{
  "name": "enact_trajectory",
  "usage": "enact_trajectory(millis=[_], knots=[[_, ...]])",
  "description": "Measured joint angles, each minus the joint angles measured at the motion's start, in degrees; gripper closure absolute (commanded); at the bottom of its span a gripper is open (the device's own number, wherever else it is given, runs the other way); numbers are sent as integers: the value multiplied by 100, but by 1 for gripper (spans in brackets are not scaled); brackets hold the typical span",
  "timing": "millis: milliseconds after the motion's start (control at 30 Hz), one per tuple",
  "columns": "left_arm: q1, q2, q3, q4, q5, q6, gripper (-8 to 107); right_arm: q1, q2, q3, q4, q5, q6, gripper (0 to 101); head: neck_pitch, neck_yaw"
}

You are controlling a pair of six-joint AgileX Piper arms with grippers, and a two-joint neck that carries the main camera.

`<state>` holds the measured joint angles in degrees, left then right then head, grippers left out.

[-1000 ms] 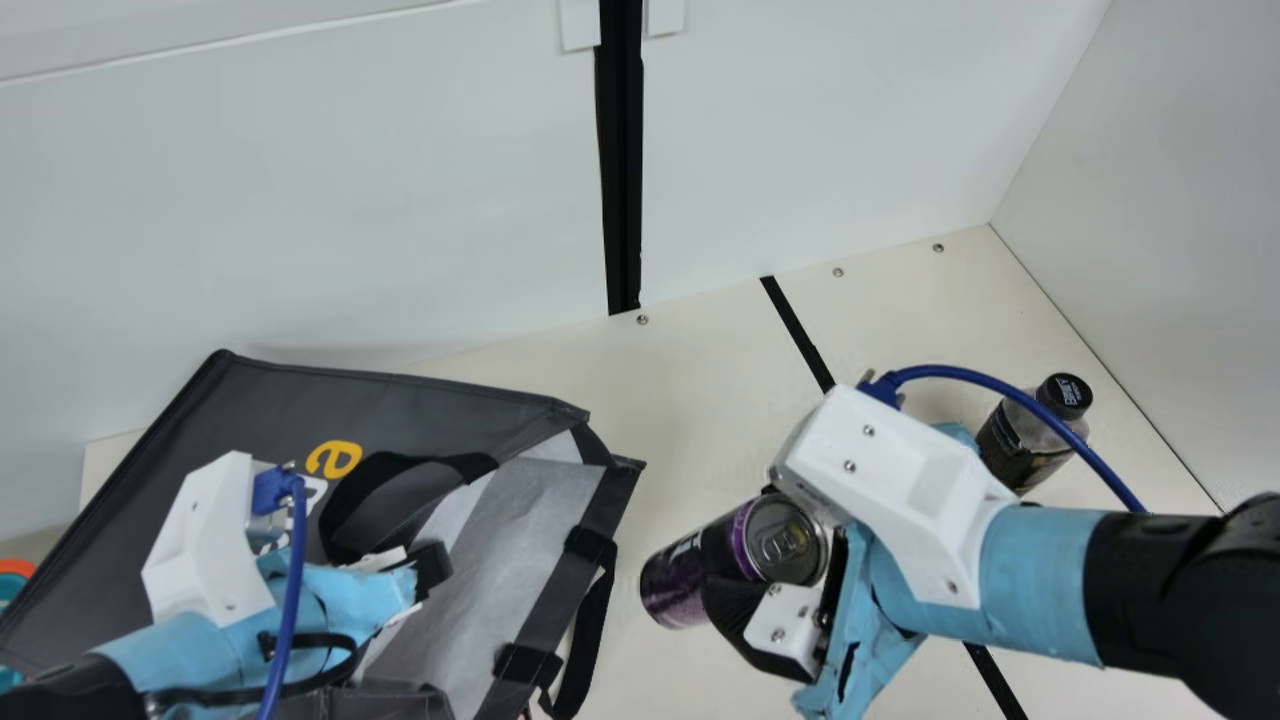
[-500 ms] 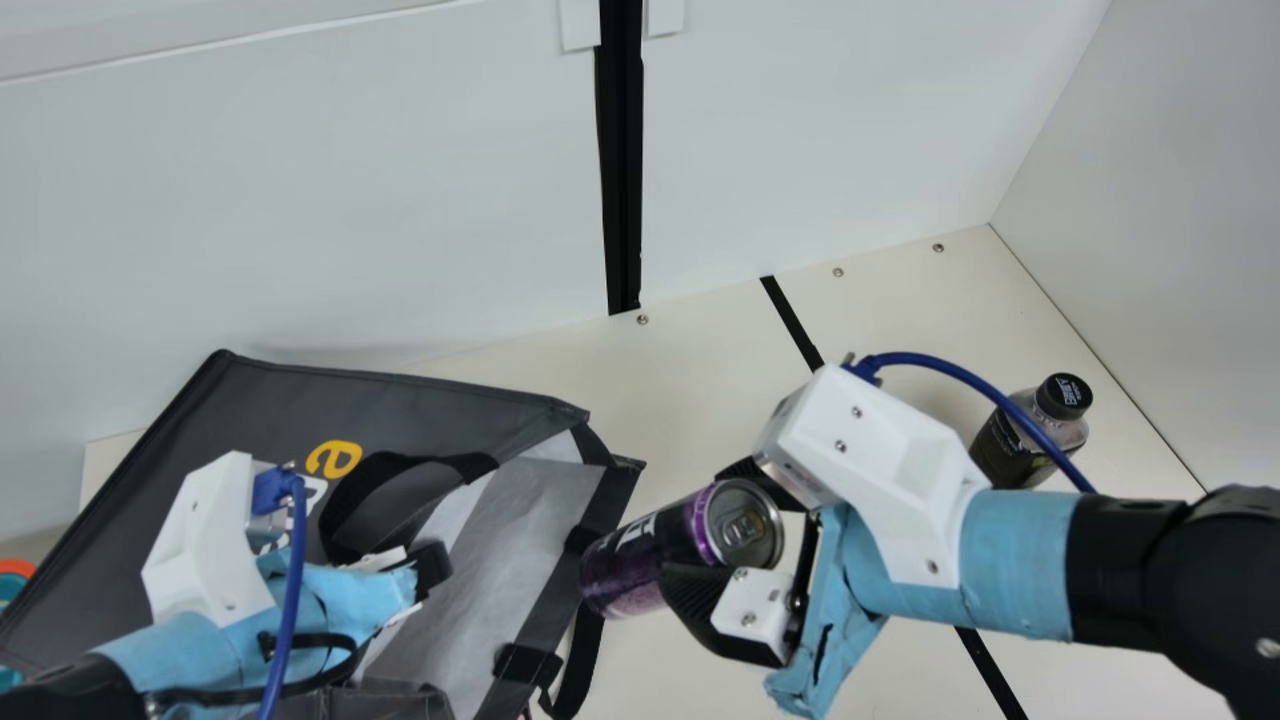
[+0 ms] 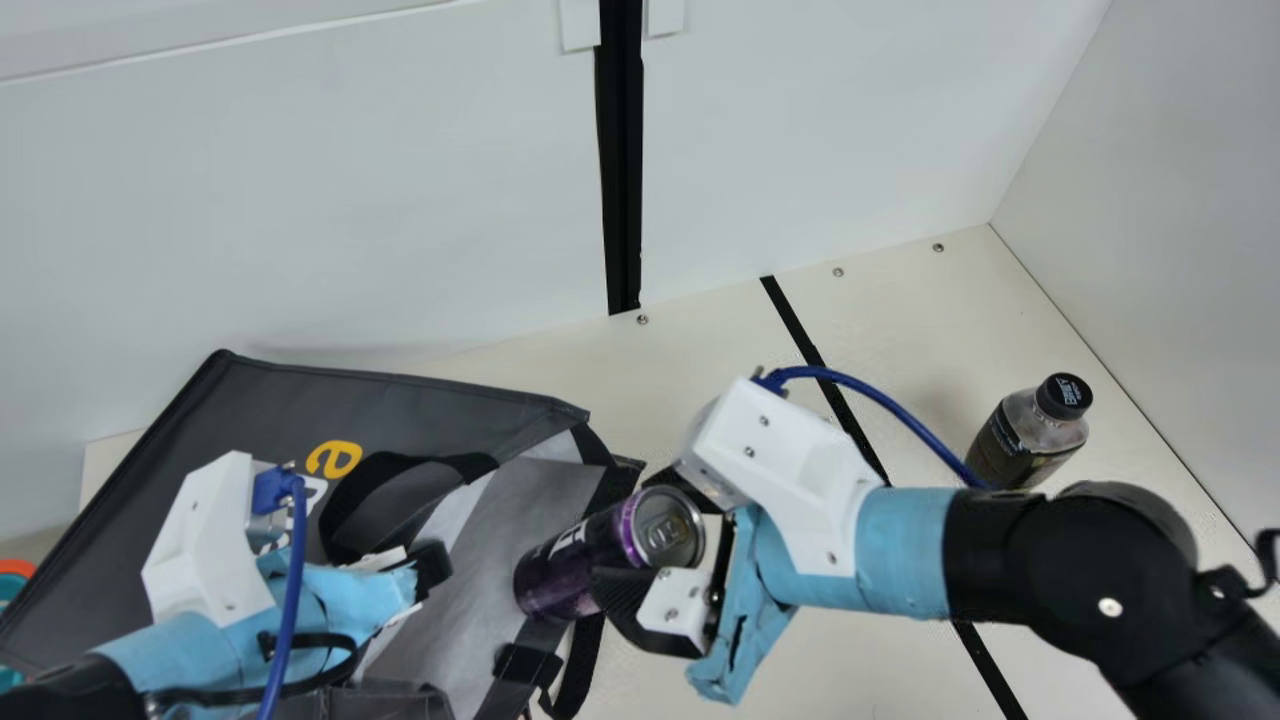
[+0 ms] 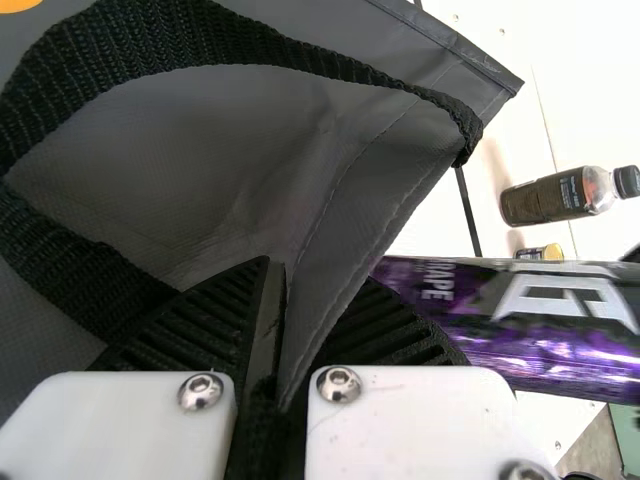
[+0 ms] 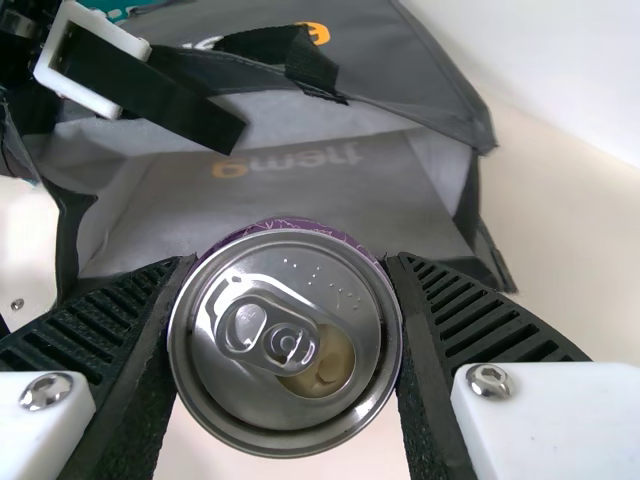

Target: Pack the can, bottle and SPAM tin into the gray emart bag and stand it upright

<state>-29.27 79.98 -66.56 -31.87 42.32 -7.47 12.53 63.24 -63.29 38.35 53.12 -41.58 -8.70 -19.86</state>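
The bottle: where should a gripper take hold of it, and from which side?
The bottle is probably best gripped round its body, below the shoulder, coming level from the main view's left: it stands upright, its cap is narrower, and the side wall rises at its right.

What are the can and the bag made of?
The can looks like thin metal: its lid is shiny silver with a ring tab, and its purple side gleams. The bag seems to be a smooth, coated gray fabric, maybe plasticky, because it has stitched seams and soft folds. Its black handle looks like woven strap, since you can see little ridges.
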Motion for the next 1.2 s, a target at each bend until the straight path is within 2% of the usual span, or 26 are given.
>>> enact_trajectory(millis=[567, 767, 1200], knots=[[0, 0, 0, 0, 0, 0, 107, 795, 1096, 175, 846, -1435, -771, 101, 0, -9], [0, 0, 0, 0, 0, 0, 107, 903, 1529, 140, 1175, -1708, -1158, 101, 0, -9], [0, 0, 0, 0, 0, 0, 107, 923, 2340, 63, 1792, -1935, -2104, 101, 0, -9]])
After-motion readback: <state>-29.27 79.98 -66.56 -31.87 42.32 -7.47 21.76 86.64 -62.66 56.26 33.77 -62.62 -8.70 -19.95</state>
